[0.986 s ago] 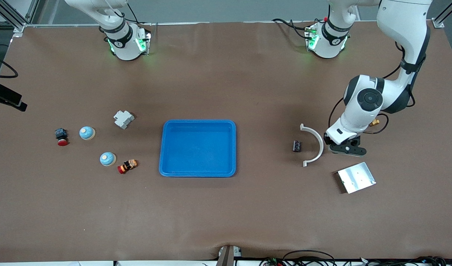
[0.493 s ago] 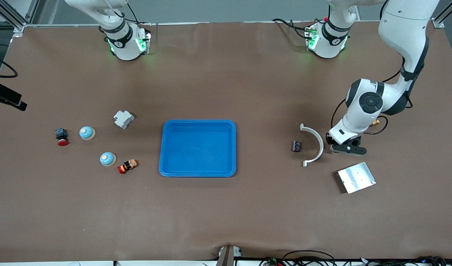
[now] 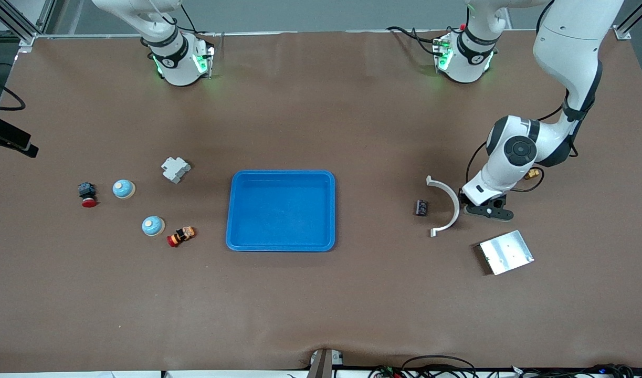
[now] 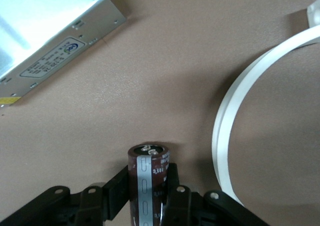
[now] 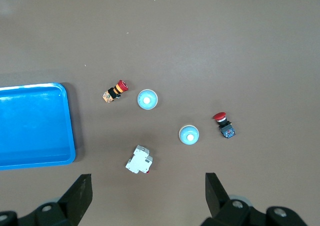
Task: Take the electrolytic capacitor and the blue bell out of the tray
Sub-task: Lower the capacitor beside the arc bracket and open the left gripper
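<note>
My left gripper (image 3: 484,209) is shut on a dark brown capacitor (image 4: 149,170) with a grey stripe, held low over the table beside a white curved strip (image 3: 448,206). In the front view my hand hides the capacitor. Two light blue bells (image 3: 124,188) (image 3: 153,226) sit toward the right arm's end of the table, and show in the right wrist view as well (image 5: 147,99) (image 5: 189,134). The blue tray (image 3: 281,172) lies in the middle, with nothing in it. My right gripper (image 5: 147,186) is open, high over the table, and at the far left edge of the front view.
A metal box (image 3: 506,252) lies near my left gripper, nearer the front camera. A small dark part (image 3: 422,207) lies beside the curved strip on the tray's side. A white breaker (image 3: 175,169) and two red-capped buttons (image 3: 87,194) (image 3: 180,235) lie around the bells.
My left arm has shifted slightly toward the curved strip, with its upper part swinging. The things on the table have not moved.
</note>
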